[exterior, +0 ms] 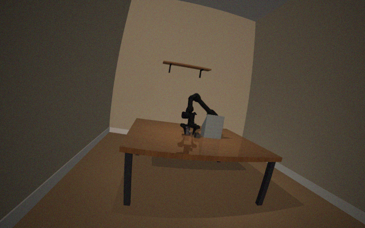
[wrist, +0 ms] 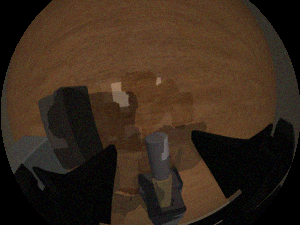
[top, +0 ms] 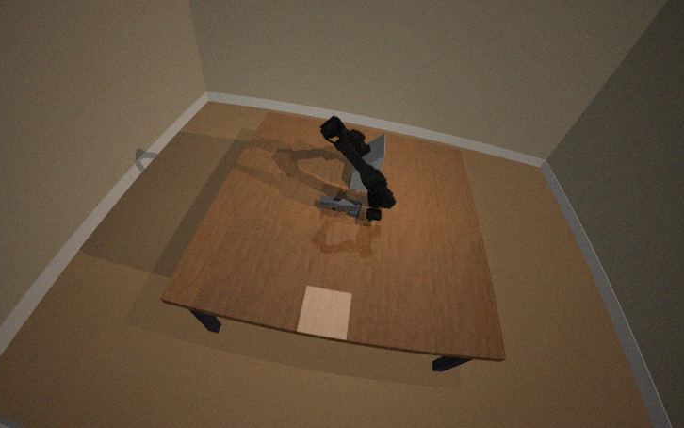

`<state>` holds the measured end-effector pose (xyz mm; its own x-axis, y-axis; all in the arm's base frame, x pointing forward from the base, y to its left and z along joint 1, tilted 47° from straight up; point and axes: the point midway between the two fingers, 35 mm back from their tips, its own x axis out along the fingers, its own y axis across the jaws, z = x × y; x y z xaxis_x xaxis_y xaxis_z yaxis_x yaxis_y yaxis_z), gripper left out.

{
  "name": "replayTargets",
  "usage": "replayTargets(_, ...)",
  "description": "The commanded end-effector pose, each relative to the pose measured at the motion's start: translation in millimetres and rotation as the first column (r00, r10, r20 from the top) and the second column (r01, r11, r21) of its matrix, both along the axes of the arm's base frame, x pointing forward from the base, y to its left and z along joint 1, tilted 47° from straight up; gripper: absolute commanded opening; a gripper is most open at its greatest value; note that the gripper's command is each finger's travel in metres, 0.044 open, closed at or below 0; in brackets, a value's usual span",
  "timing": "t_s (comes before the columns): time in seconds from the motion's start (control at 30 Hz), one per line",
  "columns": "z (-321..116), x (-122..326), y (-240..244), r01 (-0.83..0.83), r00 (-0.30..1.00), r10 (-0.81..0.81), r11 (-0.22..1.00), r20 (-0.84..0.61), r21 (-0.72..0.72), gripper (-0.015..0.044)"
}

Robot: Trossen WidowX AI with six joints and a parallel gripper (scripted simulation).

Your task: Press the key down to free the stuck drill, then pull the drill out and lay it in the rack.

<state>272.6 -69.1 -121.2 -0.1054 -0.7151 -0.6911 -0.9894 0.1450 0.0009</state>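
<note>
A grey cylinder (wrist: 159, 155) with a brass-coloured part (wrist: 162, 191) below it stands in a small dark holder (wrist: 173, 214) in the wrist view; it looks like the drill. My gripper (wrist: 154, 143) (exterior: 189, 133) is open, its two dark fingers on either side of the cylinder with gaps between. A dark grey block (wrist: 75, 130) (exterior: 197, 135), perhaps the rack, stands beside my left finger in the wrist view. The top view shows a long grey piece (top: 329, 202) by the gripper; which part it is I cannot tell. I cannot make out the key for certain.
A pale blue-grey box-like panel (exterior: 213, 127) (top: 378, 151) (wrist: 31, 149) stands close to the arm and the dark block. A pale square (top: 325, 312) lies at the near edge of the wooden table (top: 419, 297). A shelf (exterior: 186, 66) hangs on the far wall.
</note>
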Motion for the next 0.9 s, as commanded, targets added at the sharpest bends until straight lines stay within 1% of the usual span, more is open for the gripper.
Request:
replayTargets(0.0,-0.1,0.3,0.5,-0.001,1.000,0.001,1.000,0.000,0.000,0.0282)
replayTargets(0.33,-0.1,0.3,0.5,-0.001,1.000,0.001,1.000,0.000,0.000,0.0020)
replayTargets(0.43,-0.1,0.3,0.5,-0.001,1.000,0.001,1.000,0.000,0.000,0.0000)
replayTargets(0.87,1.7,-0.7,1.8,-0.003,1.000,0.003,1.000,-0.005,-0.003,0.0000)
